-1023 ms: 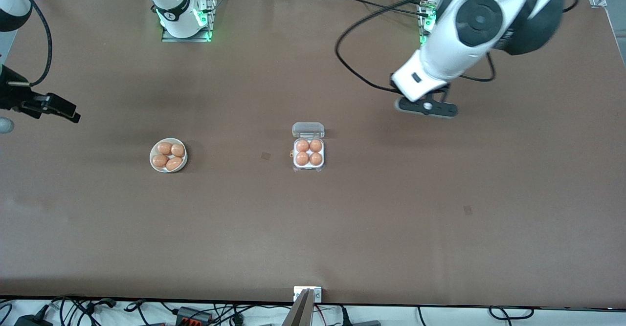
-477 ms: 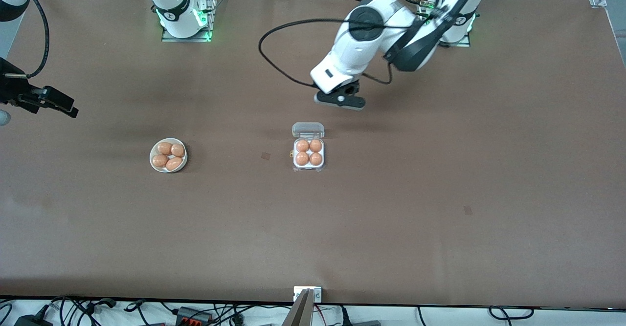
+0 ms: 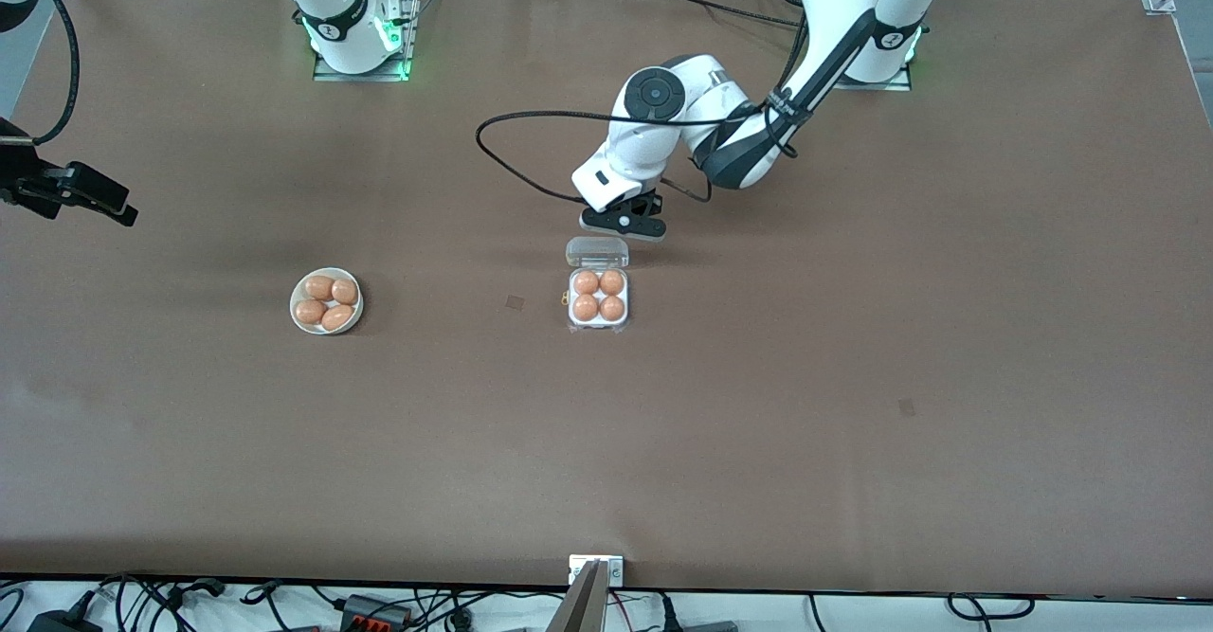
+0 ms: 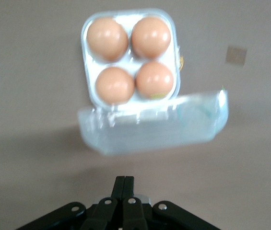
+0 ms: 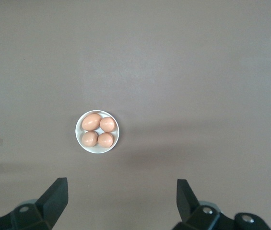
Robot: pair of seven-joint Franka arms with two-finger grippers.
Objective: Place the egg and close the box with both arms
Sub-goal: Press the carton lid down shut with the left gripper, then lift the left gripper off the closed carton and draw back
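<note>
The box [image 3: 597, 297] sits mid-table, a white tray with all its cells filled by orange-brown eggs [image 3: 587, 282], its clear lid [image 3: 597, 251] open and standing at the edge nearer the robot bases. My left gripper [image 3: 623, 224] is shut and empty, low over the table just beside the open lid. In the left wrist view the shut fingertips [image 4: 124, 180] point at the lid [image 4: 154, 123], with the tray [image 4: 89, 86] and its four eggs past it. My right gripper [image 3: 81, 194] is open and empty, high at the right arm's end of the table.
A round white bowl [image 3: 298, 317] with several more eggs sits toward the right arm's end; it also shows in the right wrist view [image 5: 79, 140]. The cable looping above the table is fixed to my left arm and moves with it.
The left arm swung from its end of the table toward the middle and came down beside the box's open lid. The right gripper drifted slightly up and outward.
</note>
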